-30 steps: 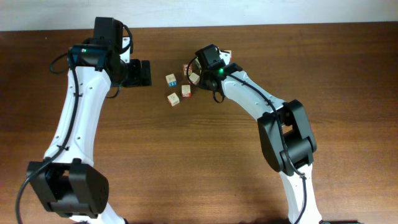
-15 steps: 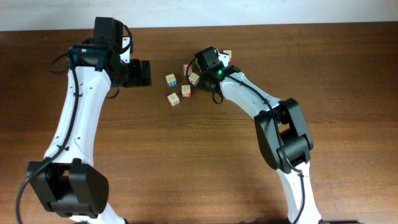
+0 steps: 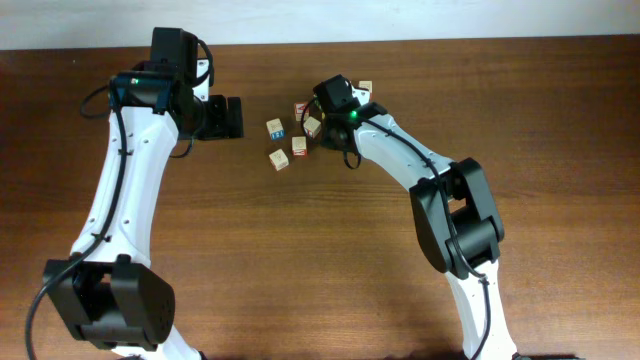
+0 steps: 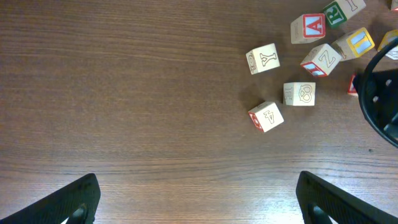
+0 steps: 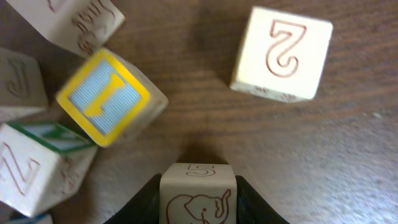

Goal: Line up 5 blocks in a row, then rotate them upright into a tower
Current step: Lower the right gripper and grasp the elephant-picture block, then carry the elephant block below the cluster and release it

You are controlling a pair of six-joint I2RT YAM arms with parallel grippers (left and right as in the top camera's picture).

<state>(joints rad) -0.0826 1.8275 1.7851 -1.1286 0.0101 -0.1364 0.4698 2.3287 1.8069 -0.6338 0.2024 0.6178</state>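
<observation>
While I pinch elephant block (image 5: 199,186) from both sides in right end effector (image 5: 199,214), rotation step in hand; other blocks (image 3: 279,159) clustered mid tabletop (image 3: 300,250), toward far edge. Left end effector (image 4: 199,199) wide, empty. Next, I judge: wrist twist, release clear of yellow-framed cube (image 5: 107,98)

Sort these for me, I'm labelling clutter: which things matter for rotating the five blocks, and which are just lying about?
Job, likely: elephant block in the right gripper; 4 block; 8 block; Z block; 2 block.
Lying about: cube with blue print; red-faced A cube.
</observation>
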